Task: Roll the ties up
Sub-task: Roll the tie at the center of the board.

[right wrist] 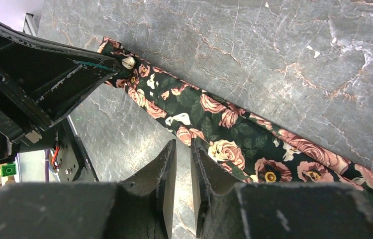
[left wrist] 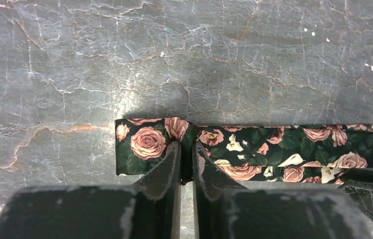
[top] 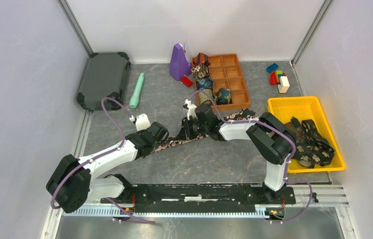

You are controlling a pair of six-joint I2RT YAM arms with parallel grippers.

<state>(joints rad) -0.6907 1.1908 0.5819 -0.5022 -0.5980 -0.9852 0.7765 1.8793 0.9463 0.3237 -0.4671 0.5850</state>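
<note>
A dark tie with pink roses (top: pixel 173 143) lies flat across the middle of the table, running up to the right. In the left wrist view my left gripper (left wrist: pixel 187 149) is shut on the tie (left wrist: pixel 274 149) near its narrow end, with a small pinch of fabric raised between the jaws. In the top view the left gripper (top: pixel 161 143) sits at the tie's lower left end. My right gripper (right wrist: pixel 183 145) has its jaws almost together with nothing between them, at the near edge of the tie (right wrist: pixel 234 129). In the top view it (top: pixel 188 128) is at mid-tie.
A brown compartment box (top: pixel 235 79) at the back holds several rolled ties (top: pixel 202 73). A yellow bin (top: pixel 299 107) at the right holds more ties (top: pixel 311 142). A purple object (top: pixel 178 62), teal torch (top: pixel 137 91), dark grey case (top: pixel 104 79) and toy blocks (top: pixel 278 77) stand at the back.
</note>
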